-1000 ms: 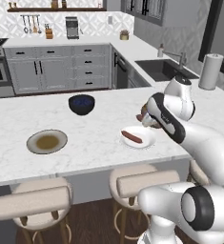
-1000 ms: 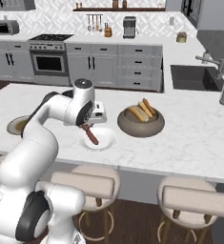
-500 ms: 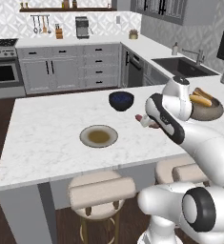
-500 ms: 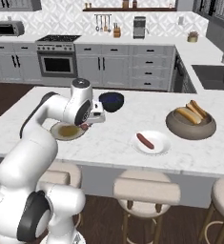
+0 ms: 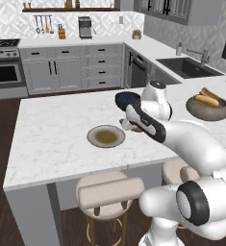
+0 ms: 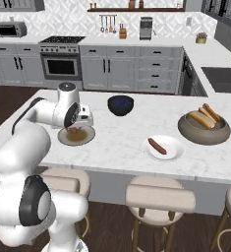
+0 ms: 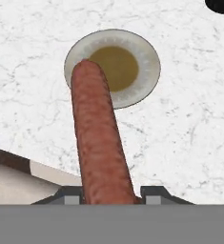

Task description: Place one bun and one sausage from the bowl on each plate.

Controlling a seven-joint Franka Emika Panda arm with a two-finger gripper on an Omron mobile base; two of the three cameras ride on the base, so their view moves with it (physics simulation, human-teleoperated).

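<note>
White marble counter runs under everything. The gripper (image 7: 108, 200) is clamped on a sausage (image 7: 99, 138) by one end, above the grey-rimmed plate (image 7: 147, 66). Its free length points at the plate. It looks light, soft and a little slick, likely to swing or slip; a mid-length grip would steady it.

Glossy white arm (image 5: 191, 139), dark joints
</note>
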